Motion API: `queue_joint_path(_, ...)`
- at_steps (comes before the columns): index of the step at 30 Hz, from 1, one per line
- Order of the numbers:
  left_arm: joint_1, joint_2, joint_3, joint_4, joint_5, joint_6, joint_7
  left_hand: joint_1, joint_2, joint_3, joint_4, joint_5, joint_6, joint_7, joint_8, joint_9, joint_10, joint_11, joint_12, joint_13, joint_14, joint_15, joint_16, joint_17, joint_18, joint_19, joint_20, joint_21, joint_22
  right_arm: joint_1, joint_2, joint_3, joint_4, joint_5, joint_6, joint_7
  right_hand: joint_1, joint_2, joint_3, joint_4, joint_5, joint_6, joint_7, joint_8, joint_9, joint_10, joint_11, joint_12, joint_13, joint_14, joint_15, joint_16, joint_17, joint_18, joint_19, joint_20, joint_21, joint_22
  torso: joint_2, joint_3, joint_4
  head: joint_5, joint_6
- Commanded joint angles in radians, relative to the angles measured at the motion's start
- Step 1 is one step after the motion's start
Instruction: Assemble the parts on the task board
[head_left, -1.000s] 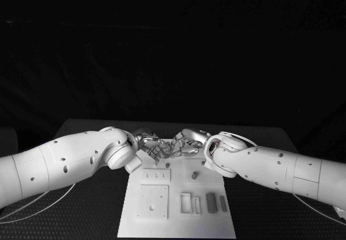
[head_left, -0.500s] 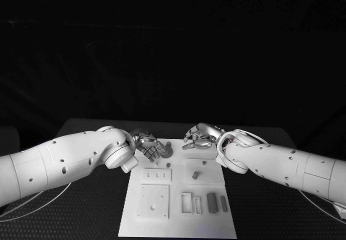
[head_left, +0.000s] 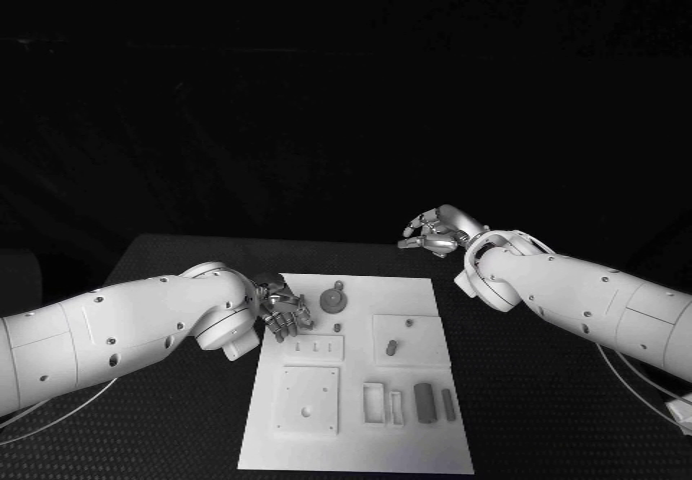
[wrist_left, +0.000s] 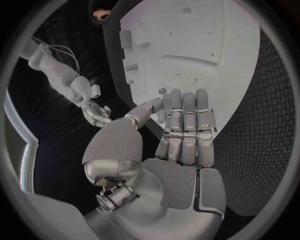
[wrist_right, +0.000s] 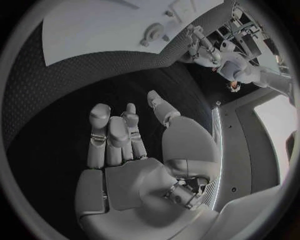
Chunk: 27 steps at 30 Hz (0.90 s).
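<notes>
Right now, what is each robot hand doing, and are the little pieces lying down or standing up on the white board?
left hand: mostly closed, most likely holds a small piece, at the board's left edge.
right hand: open, holds nothing, raised off to the board's far right.
task board: flat on the table.
round part: on the board's far end, nothing touching it.
dark oblong part: lying flat near the board's near right.
small dark part: in the square right-hand block; upright or lying, cannot tell.
</notes>
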Motion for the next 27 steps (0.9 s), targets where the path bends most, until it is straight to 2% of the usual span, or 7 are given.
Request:
queue_joint_path(1, 0.0, -0.002, -0.009, 0.015, -0.114, 0.027, -0.037, -0.003, -0.011, -0.004, -0.005, 0.006, 0.073, -0.064, 0.002, 0.092, 0.002, -0.009, 0.007, 0.003, 0.011, -0.002, -0.004, 0.003, 0.011, 0.003, -0.005, 0.007, 0.004, 0.003, 0.01, 0.008, -0.025, 0.058, -0.022, 0.032, -0.009, 0.003, -0.003, 0.002, 0.001, 0.007, 0.009, -0.005, -0.001, -0.005, 0.001, -0.007, -0.001, -0.003, 0.004, -0.007, -0.001, 0.068, -0.002, -0.006, -0.007, 0.001, 0.0, -0.0003, 0.0015, 0.002, -0.006)
queue_joint_path(4, -0.002, 0.002, -0.015, 0.018, -0.131, 0.021, -0.039, -0.006, -0.017, -0.009, 0.002, 0.003, 0.085, -0.07, 0.005, 0.101, 0.013, -0.015, 0.017, 0.011, 0.019, -0.006, 0.005, 0.01, 0.011, 0.01, -0.009, 0.014, 0.015, 0.006, 0.019, 0.013, -0.049, 0.058, -0.019, 0.029, -0.016, 0.004, -0.004, 0.004, 0.001, 0.006, 0.01, -0.006, -0.001, -0.006, 0.002, -0.008, -0.003, -0.004, 0.004, -0.008, -0.001, 0.068, -0.003, -0.005, -0.009, 0.001, 0.0, -0.0009, 0.0013, 0.004, -0.007)
queue_joint_path(12, -0.019, 0.015, -0.015, 0.013, -0.156, -0.004, -0.043, -0.011, -0.021, -0.011, 0.011, 0.002, 0.098, -0.077, 0.007, 0.115, 0.021, -0.021, 0.031, 0.025, 0.025, -0.01, 0.021, 0.018, 0.012, 0.016, -0.014, 0.021, 0.033, 0.009, 0.029, 0.015, -0.065, 0.058, -0.016, 0.029, -0.018, 0.004, -0.005, 0.003, 0.001, 0.006, 0.01, -0.007, -0.001, -0.007, 0.002, -0.008, -0.003, -0.004, 0.005, -0.009, -0.001, 0.068, -0.004, -0.004, -0.009, 0.001, 0.001, -0.0022, -0.0013, 0.006, -0.017)
queue_joint_path(18, -0.021, 0.028, -0.015, 0.014, -0.174, -0.018, -0.042, -0.014, -0.028, -0.013, 0.02, 0.007, 0.114, -0.085, 0.011, 0.133, 0.03, -0.028, 0.05, 0.045, 0.033, -0.016, 0.039, 0.027, 0.013, 0.024, -0.019, 0.028, 0.051, 0.009, 0.032, 0.015, -0.059, 0.056, -0.013, 0.027, -0.018, 0.005, -0.005, 0.003, 0.001, 0.006, 0.01, -0.007, -0.001, -0.007, 0.002, -0.009, -0.003, -0.004, 0.005, -0.009, -0.001, 0.068, -0.004, -0.004, -0.009, 0.001, 0.001, -0.0022, -0.0014, 0.006, -0.024)
queue_joint_path(22, -0.021, 0.04, -0.015, 0.013, -0.187, -0.012, -0.054, -0.018, -0.034, -0.015, 0.027, 0.02, 0.128, -0.092, 0.014, 0.152, 0.036, -0.034, 0.067, 0.066, 0.041, -0.02, 0.055, 0.034, 0.014, 0.031, -0.023, 0.033, 0.067, 0.009, 0.034, 0.015, -0.06, 0.055, -0.009, 0.023, -0.019, 0.005, -0.005, 0.004, 0.001, 0.006, 0.01, -0.007, -0.001, -0.008, 0.002, -0.009, -0.004, -0.005, 0.005, -0.009, -0.001, 0.068, -0.004, -0.004, -0.01, 0.001, 0.0, -0.0023, -0.0016, 0.005, -0.029)
queue_joint_path(27, -0.021, 0.051, -0.015, 0.005, -0.194, 0.009, -0.073, -0.018, -0.035, -0.015, 0.03, 0.021, 0.133, -0.095, 0.015, 0.163, 0.037, -0.037, 0.077, 0.079, 0.043, -0.022, 0.063, 0.039, 0.014, 0.033, -0.026, 0.035, 0.076, 0.009, 0.036, 0.015, -0.058, 0.054, -0.008, 0.021, -0.02, 0.005, -0.005, 0.004, 0.001, 0.006, 0.01, -0.007, -0.001, -0.008, 0.002, -0.009, -0.004, -0.005, 0.005, -0.009, -0.001, 0.068, -0.004, -0.004, -0.01, 0.001, 0.0, -0.0016, -0.0016, 0.006, -0.032)
